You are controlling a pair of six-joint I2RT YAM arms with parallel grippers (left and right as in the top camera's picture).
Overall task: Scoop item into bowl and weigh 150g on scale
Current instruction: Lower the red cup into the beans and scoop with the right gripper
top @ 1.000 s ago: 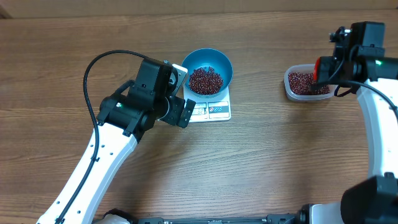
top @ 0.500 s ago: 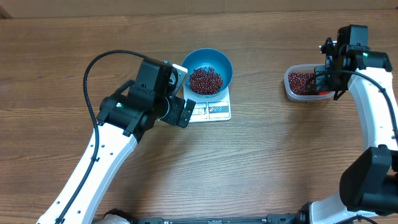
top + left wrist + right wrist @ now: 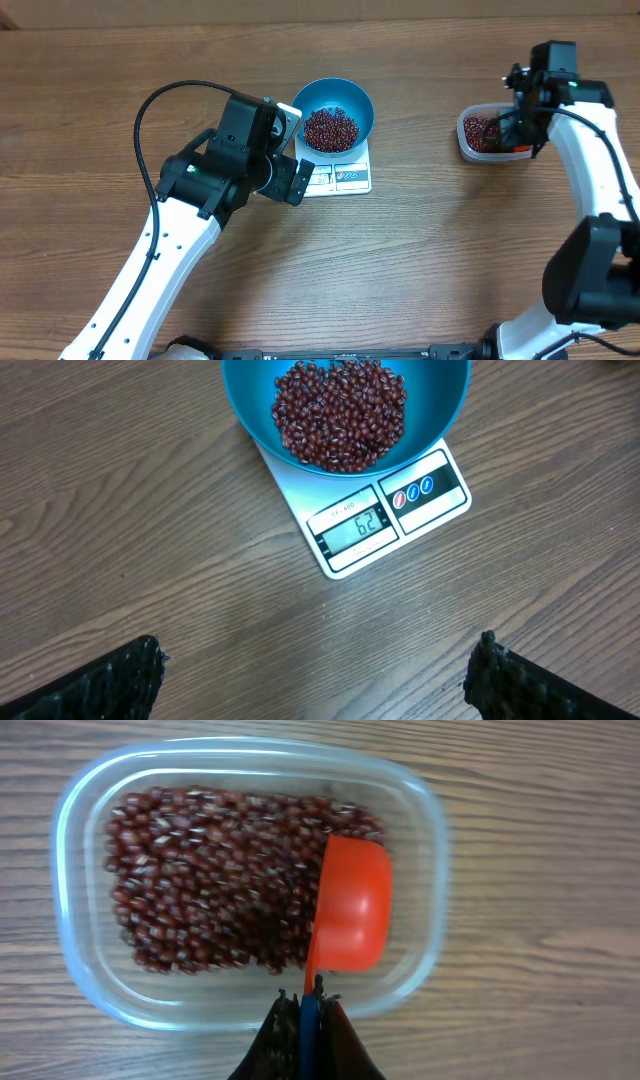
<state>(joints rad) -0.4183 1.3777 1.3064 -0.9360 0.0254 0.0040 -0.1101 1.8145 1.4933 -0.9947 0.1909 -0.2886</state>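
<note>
Table (image 3: 420, 260): wood-grain top that fills the overhead view.
Left gripper (image 3: 318, 675): jaws spread wide and holding nothing. It hovers left of centre in the overhead view, just beside the scale's lower left edge.
Right gripper (image 3: 305, 1018): at the upper right of the overhead view, over the tub's near rim, with its fingers pinched tight on the scoop's handle.
Tub (image 3: 80, 840): clear rounded rectangle at the upper right, well apart from the scale.
Bowl (image 3: 362, 110): deep blue, upper centre, sitting on the far part of the scale.
Scale (image 3: 400, 510): white, with its display showing 62 and three round buttons beside the display.
Scoop (image 3: 350, 910): orange-red, with its cup inside the tub's right end.
Beans (image 3: 340, 410): a dark red heap in the bowl, with more covering the tub floor.
</note>
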